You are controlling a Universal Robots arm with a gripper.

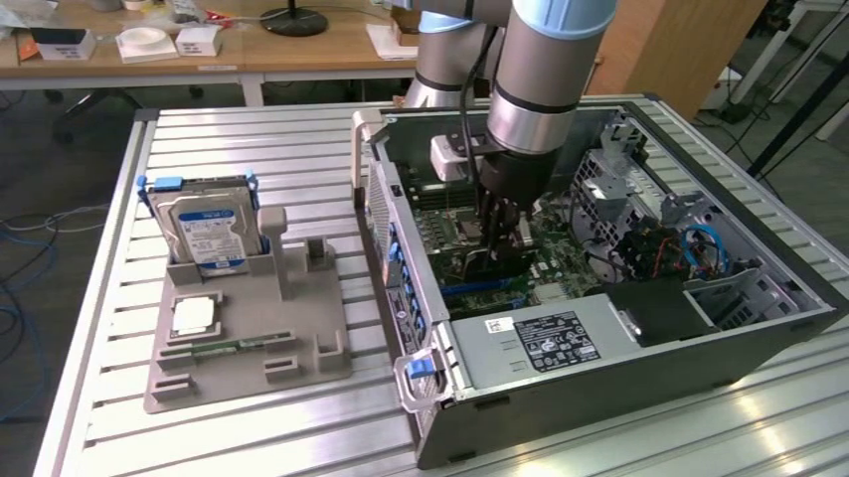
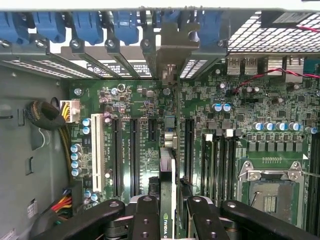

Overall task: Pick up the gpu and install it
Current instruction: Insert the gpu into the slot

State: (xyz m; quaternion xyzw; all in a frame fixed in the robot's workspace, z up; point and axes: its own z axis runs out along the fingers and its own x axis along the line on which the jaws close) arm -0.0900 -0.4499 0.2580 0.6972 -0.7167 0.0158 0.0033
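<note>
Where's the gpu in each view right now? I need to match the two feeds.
Exterior view: the gpu is held by the hand inside the open case, over the motherboard.
Wrist view: the gpu is edge-on between the fingers, bracket toward the slot wall.
Shared landmark: the blue latches on that wall.

Thin gpu (image 2: 168, 200) upright, edge-on, bracket end twd mobo (image 2: 235, 125) rear edge

We've got a ribbed aluminium counter (image 1: 265, 139). Two things sit directly on it: a grey parts holder (image 1: 239, 376) toward the exterior view's left, and near it on the right an open computer case (image 1: 663, 383) lying on its side.
</note>
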